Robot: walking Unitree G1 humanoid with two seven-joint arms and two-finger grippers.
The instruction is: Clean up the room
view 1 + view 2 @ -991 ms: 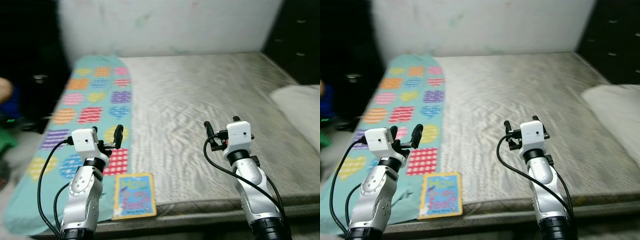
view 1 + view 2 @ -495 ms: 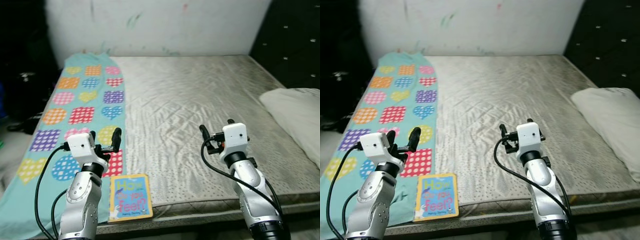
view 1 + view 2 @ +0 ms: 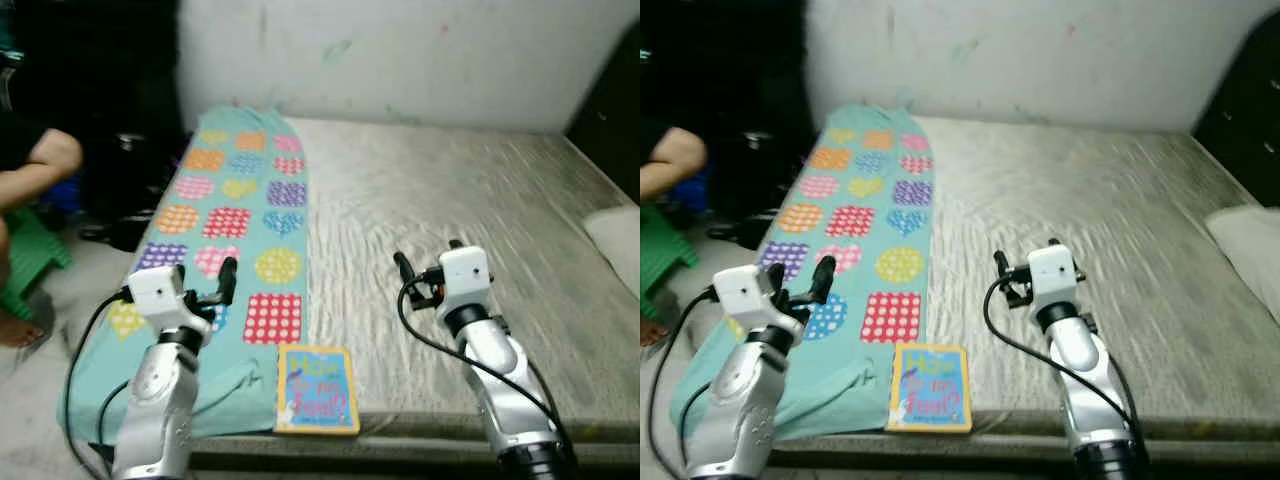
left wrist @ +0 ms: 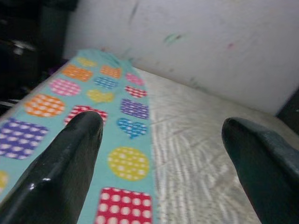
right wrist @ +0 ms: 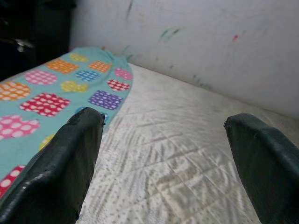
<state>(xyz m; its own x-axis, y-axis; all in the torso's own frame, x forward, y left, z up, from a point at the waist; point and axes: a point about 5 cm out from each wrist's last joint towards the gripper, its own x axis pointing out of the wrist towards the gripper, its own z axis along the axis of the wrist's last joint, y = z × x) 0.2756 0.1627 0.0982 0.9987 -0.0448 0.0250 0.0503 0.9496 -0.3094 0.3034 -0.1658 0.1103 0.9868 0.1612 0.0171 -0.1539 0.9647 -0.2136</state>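
The bed carries a bare grey quilted mattress and serves as the reference landmark. A turquoise blanket with coloured dotted hearts and squares lies lengthwise along the bed's left edge, running from the wall end to the near edge, where it droops over the side. A children's book (yellow border, blue cover) lies flat at the bed's near edge, just beside the near end of the blanket. A white pillow rests at the bed's right edge.

The left hand is raised above the near left corner of the bed, over the blanket, and holds nothing; its wrist view shows the two black fingers spread wide with blanket and mattress visible between them. The right hand hovers over the bare mattress toward the near edge, to the right of the book, also empty, fingers spread wide.

A person's arm and a green item appear on the floor side, off the bed's left edge. The stained white wall stands at the bed's far end.
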